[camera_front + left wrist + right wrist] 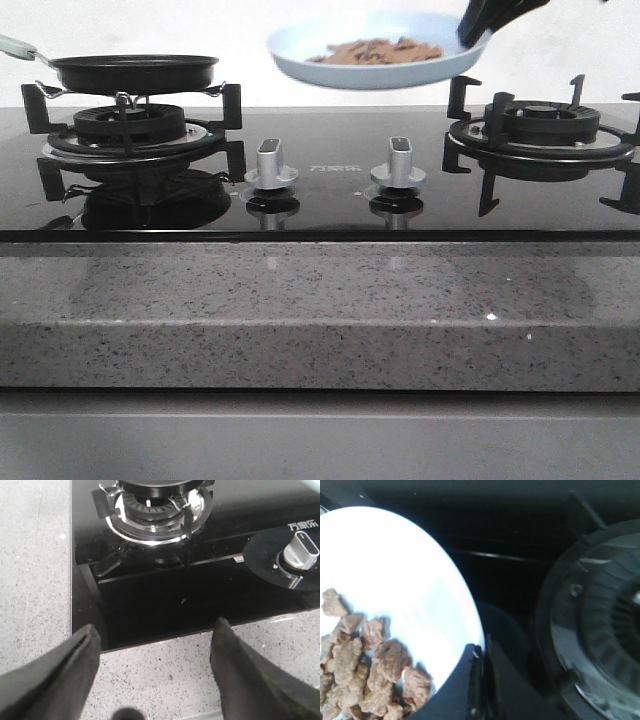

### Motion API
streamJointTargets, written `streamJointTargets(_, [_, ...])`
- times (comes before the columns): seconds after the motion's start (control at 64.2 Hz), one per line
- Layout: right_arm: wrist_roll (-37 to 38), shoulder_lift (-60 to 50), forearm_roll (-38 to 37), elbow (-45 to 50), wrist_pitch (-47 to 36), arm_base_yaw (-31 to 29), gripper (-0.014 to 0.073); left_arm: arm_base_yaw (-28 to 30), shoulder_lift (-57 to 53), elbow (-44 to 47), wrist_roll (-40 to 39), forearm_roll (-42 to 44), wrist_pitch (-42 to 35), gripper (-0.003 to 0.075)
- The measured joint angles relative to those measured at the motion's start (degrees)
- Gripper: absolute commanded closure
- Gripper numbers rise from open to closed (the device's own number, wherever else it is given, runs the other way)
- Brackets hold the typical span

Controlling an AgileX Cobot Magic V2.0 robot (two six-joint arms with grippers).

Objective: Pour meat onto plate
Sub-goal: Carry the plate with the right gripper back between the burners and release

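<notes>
Many pieces of meat (pixel 375 49) could slide off the tilted plate (pixel 300 62), which my right pincer (pixel 479 680) clenched only at its rim, while my left pincer (pixel 155 667) hung released.

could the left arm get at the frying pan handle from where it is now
Probably yes. The left gripper is open and holds nothing, high over the counter edge in front of the left burner. The frying pan sits on that burner, its pale handle sticking out left with nothing around it.

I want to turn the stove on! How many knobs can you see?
2. Both sit on the black glass between the burners: the left knob near the frying pan's burner, the right knob below the raised plate. None seems hidden.
</notes>
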Motion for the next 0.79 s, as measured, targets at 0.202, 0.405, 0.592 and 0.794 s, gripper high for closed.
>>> streamJointTargets(0.202, [0.0,9.9,2.1,-8.8,3.0,0.0,0.0662,0.0,0.0,0.0,0.0,0.0,-0.1,0.0261])
streamJointTargets(0.405, [0.0,15.3,3.3,-11.2,3.2,0.0,0.0646,0.0,0.0,0.0,0.0,-0.7,-0.1,0.0261])
streamJointTargets(0.592, [0.0,17.2,3.9,-11.5,3.4,0.0,0.041,0.0,0.0,0.0,0.0,-1.2,-0.2,0.0261])
streamJointTargets(0.794, [0.0,17.3,4.3,-11.8,3.4,0.0,0.0188,0.0,0.0,0.0,0.0,-1.2,-0.2,0.0261])
